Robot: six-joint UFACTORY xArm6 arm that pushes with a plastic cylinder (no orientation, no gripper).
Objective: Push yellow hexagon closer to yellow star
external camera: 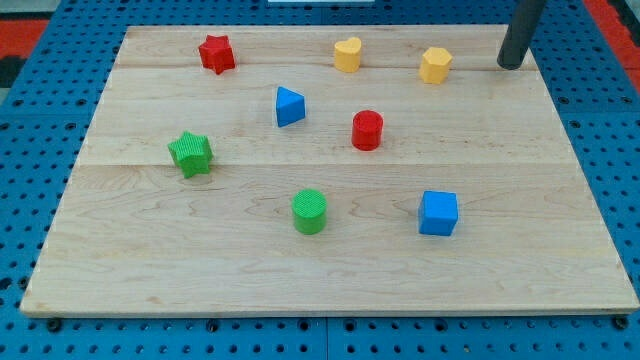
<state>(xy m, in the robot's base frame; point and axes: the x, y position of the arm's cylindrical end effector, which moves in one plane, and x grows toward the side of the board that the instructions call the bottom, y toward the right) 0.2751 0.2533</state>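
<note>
With no pincer fitted to open or close, my tip (511,66) stands apart; yellow hexagon (435,64) sits to its view-left, yellow star (347,54) beyond, lined up for a leftward shove.

Pale wood board (330,280) on blue pegboard (30,150); red strip at top-left corner (50,30)
</note>
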